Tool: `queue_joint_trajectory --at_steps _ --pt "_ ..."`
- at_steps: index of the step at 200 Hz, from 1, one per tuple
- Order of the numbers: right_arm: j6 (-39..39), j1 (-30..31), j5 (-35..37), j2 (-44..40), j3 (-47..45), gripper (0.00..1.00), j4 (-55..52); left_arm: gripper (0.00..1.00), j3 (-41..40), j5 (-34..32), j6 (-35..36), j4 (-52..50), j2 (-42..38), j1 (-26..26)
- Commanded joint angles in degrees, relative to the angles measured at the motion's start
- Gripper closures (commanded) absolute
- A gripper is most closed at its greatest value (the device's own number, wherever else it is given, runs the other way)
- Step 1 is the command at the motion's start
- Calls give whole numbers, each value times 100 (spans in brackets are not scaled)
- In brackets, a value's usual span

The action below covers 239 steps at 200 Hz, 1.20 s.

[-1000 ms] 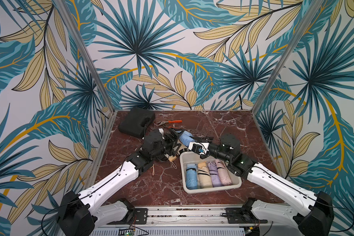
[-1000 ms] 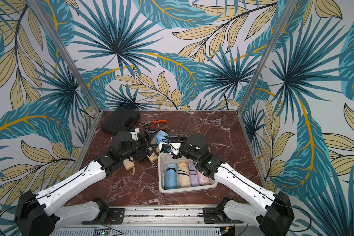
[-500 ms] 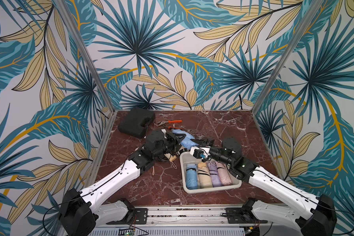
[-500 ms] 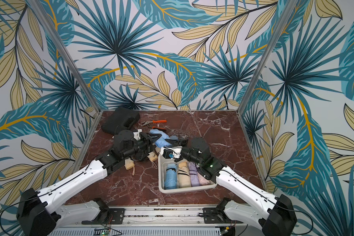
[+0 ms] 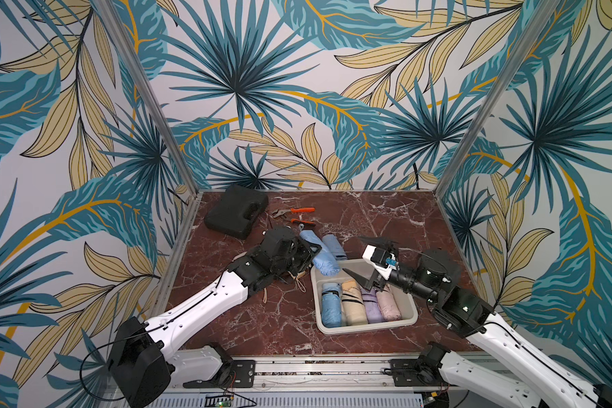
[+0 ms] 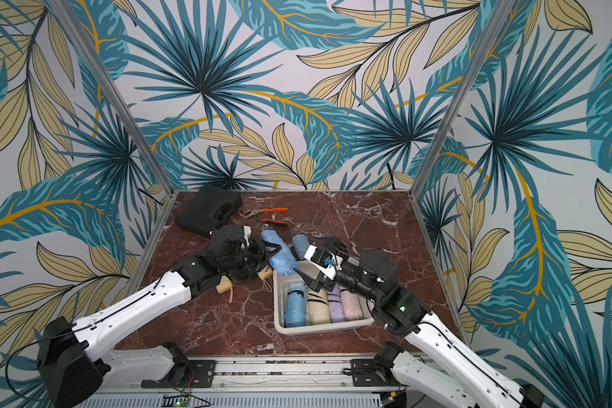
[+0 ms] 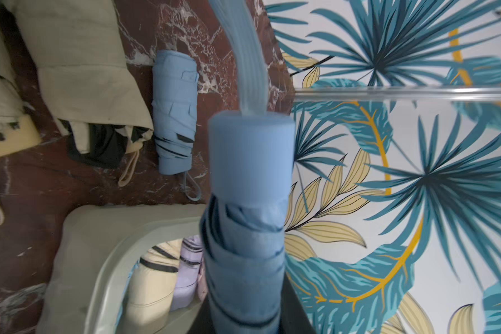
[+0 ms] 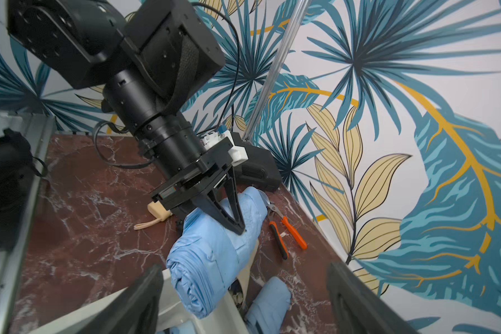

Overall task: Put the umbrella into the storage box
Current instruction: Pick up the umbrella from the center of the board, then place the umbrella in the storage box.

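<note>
- The left hand (image 5: 311,252) is clenched on the light blue umbrella (image 5: 319,257), gripping it around the middle.
- The umbrella is tilted. Its lower end is at the far corner of the box (image 5: 368,327), over the rim, and I cannot tell whether it touches.
- The right hand (image 5: 354,255) is released, its jaws wide apart. It hangs above the far side of the box, just beside the umbrella's end and gripping nothing.
- Four folded umbrellas (image 5: 359,303) lie side by side in the box: blue, beige, lilac, pink.
- A second blue umbrella (image 5: 335,247) lies on the counter (image 5: 262,325) just beyond the box.
- Beige umbrellas (image 7: 84,72) lie on the counter under the left arm.
- A black case (image 5: 235,212) and orange-handled pliers (image 5: 299,216) sit near the back of the counter.
</note>
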Motion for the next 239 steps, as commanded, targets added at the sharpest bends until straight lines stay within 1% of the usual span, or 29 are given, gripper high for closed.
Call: queue_joint_trajectory --at_steps 1,11,22,36,52,73,87,113,153,173,193,226,239 --pt "1599 0 844 -121 635 10 -1554 100 846 -125 1220 -1176 250 -336" --pt "1855 1 1288 -147 831 10 -1838 100 1076 -43 1377 -1283 486 -448" --pt "2053 -1 1507 -209 925 10 -1976 100 1166 9 1422 -984 706 -583" --pt "2170 0 1383 -321 890 10 -1948 100 1242 -21 1470 -405 1021 -739" --pt "2292 4 1192 -419 815 10 -1852 100 1507 -88 1576 130 1452 -906" --pt "2421 7 1184 -543 797 10 -1831 100 2073 -118 1622 115 2045 -1095" --pt "2446 -2 1206 -667 778 10 -1829 100 2175 -204 1468 144 2265 -1244" --pt "2417 1 1289 -890 676 10 -1831 100 2064 -485 1276 386 2452 -1501" --pt "2415 -1 1260 -1002 707 10 -2018 100 1599 -567 582 959 2533 -1803" --pt "2411 5 1200 -1047 708 10 -2164 100 1495 -441 295 1245 2687 -1912" --pt "2432 2 1173 -1104 681 10 -2246 100 1491 -297 89 1245 2859 -1981" --pt "2514 2 1154 -1160 614 10 -2251 100 1472 -369 -40 1038 2920 -2065" --pt "2514 5 1154 -1167 596 10 -2255 100 1580 -603 194 837 2811 -2159"
